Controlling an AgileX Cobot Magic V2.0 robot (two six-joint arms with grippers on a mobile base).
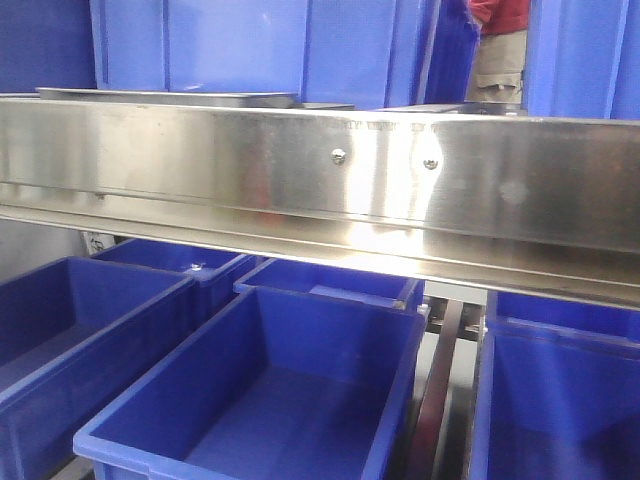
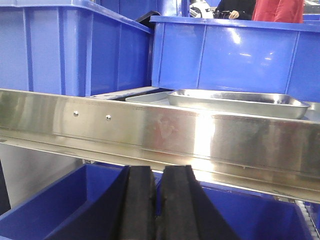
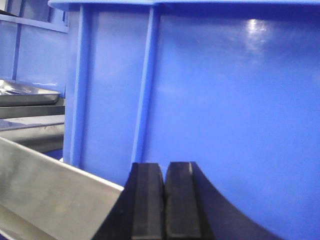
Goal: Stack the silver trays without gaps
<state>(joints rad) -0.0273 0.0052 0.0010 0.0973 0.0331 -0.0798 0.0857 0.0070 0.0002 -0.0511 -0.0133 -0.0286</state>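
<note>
In the left wrist view a shiny silver tray (image 2: pixel 237 102) rests on the upper shelf, on top of a flatter grey tray (image 2: pixel 145 98). My left gripper (image 2: pixel 158 170) hangs below and in front of the shelf rail, shut with nothing held. The front view shows a tray edge-on as a slim strip (image 1: pixel 170 97) above the rail. In the right wrist view, silver trays (image 3: pixel 27 92) show at the far left, one above another. My right gripper (image 3: pixel 164 165) is shut and empty, close in front of a blue bin wall (image 3: pixel 225 100).
A broad steel shelf rail (image 1: pixel 320 190) with screw heads crosses the front view. Deep blue bins (image 1: pixel 270 400) stand on the lower level; tall blue bins (image 2: pixel 75 50) stand behind the trays. A person in red (image 1: pixel 500 40) is at the back right.
</note>
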